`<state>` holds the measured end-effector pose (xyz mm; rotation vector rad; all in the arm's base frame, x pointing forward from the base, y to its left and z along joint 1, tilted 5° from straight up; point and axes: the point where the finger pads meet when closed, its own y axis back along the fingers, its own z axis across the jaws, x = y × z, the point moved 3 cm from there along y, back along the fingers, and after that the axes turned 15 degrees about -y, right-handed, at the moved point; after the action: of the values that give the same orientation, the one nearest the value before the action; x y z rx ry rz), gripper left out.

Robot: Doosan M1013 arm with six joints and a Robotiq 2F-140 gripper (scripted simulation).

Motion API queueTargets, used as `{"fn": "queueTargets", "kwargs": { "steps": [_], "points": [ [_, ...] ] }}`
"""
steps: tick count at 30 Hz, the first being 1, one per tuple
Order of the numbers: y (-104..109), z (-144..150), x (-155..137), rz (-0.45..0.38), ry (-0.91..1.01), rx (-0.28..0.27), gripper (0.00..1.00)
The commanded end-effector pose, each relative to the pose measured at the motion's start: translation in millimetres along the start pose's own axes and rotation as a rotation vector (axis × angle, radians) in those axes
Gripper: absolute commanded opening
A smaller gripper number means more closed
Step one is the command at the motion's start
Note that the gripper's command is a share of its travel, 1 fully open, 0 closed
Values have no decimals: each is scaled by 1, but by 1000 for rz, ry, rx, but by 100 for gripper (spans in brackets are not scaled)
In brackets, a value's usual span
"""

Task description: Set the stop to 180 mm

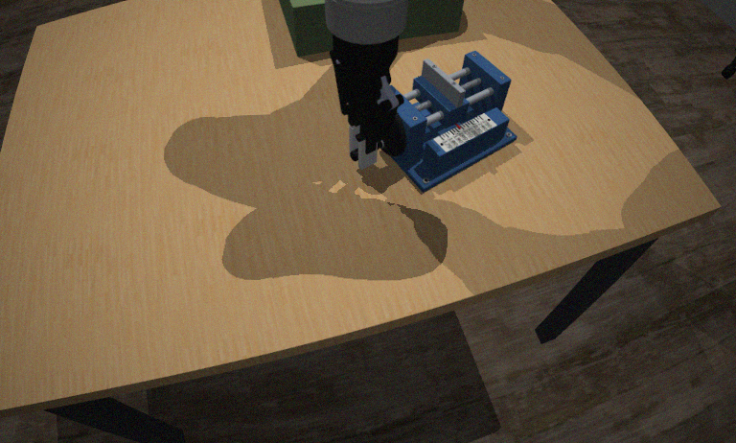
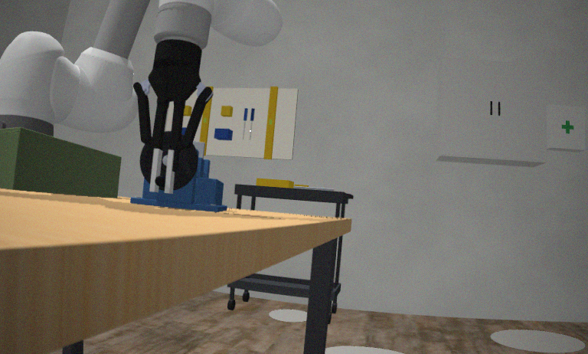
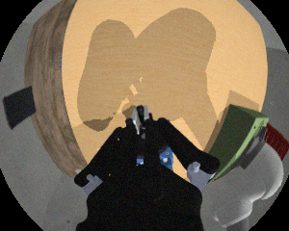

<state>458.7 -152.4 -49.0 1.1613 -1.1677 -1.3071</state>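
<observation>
In the top view, a blue metal slide fixture (image 1: 413,131) (image 2: 207,193) (image 3: 167,159) is seen standing on the pale wooden table (image 1: 108,199) (image 2: 259,241) (image 3: 241,48). Its upright light grey stop plate (image 1: 442,83) (image 2: 200,149) is carried across silvery rods, between the two blue end blocks. A red pointer (image 1: 459,127) is seen at the white printed scale (image 1: 474,129), near its middle; the figures are too small to be read. The round black handwheel (image 1: 400,138) (image 2: 187,164) is mounted at the fixture's end and partly hidden by the black two-finger gripper (image 1: 360,151) (image 2: 161,187) (image 3: 141,114).

In the exterior view, the gripper is pointed downward in front of the handwheel. Its pale fingers are set close together, with the wheel's small black knob (image 2: 159,181) pinched between them, low on the wheel. A green block (image 2: 64,164) is placed beside the fixture, under the white arm's base.

In the wrist view, the narrow fingertips are seen over the table; the knob cannot be made out there. The fixture is mostly covered by the gripper's body.
</observation>
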Motion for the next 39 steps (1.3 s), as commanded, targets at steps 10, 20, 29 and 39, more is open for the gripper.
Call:
{"fn": "queueTargets", "kwargs": {
  "steps": [10,20,29,39],
  "points": [
    [6,20,5,0,0,-1,4],
    [15,29,8,0,0,-1,4],
    [25,34,9,0,0,-1,4],
    [35,35,9,0,0,-1,4]
  ]
}}
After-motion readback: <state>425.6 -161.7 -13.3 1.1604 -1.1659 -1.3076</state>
